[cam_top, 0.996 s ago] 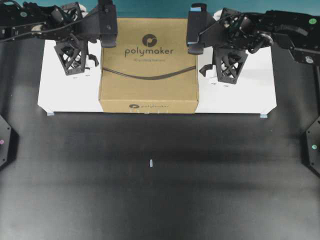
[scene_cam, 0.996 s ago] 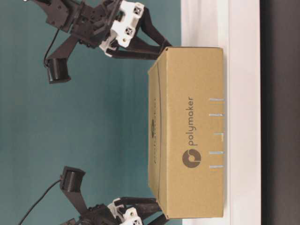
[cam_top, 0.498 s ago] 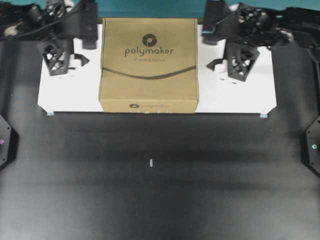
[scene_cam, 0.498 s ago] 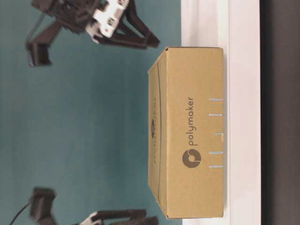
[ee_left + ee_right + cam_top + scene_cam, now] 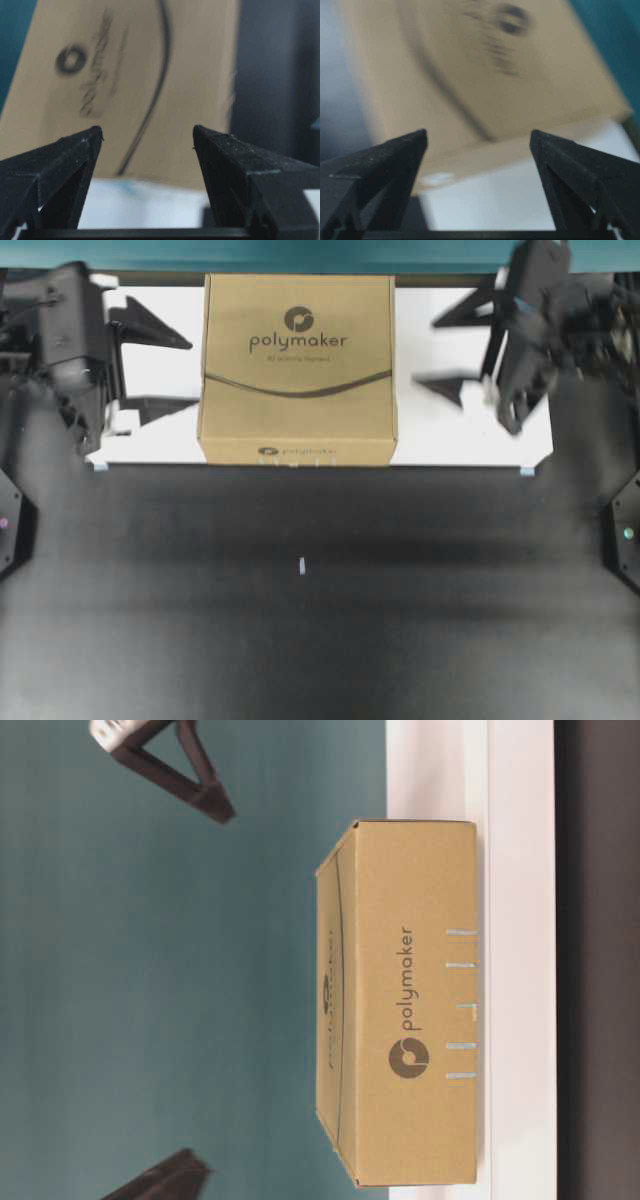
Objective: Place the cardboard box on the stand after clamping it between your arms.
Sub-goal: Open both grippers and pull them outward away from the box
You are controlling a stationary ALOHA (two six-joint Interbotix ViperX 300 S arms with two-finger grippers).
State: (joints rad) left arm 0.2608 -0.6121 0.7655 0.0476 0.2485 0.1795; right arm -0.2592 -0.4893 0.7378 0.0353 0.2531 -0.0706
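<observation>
The brown cardboard box (image 5: 298, 370) printed "polymaker" rests flat on the middle of the white stand (image 5: 455, 435), with nothing touching it. My left gripper (image 5: 195, 371) stands open over the stand's left end, its fingers pointing at the box with a small gap to the box's side. My right gripper (image 5: 427, 353) is open over the right end, also apart from the box. In the left wrist view the box (image 5: 150, 75) lies beyond the open gripper (image 5: 147, 135). The right wrist view shows the box (image 5: 470, 65) ahead of the open gripper (image 5: 477, 137). From table level the box (image 5: 410, 1000) sits squarely on the stand (image 5: 520, 920).
Blue marks (image 5: 100, 468) sit at the stand's front corners. A small white mark (image 5: 302, 566) lies on the dark table in front. Black fixtures (image 5: 628, 530) stand at both table sides. A teal backdrop (image 5: 200, 970) is behind.
Both arms have drawn outward from the box's sides, left arm leftward and right arm rightward. The box has stayed in place on the stand.
</observation>
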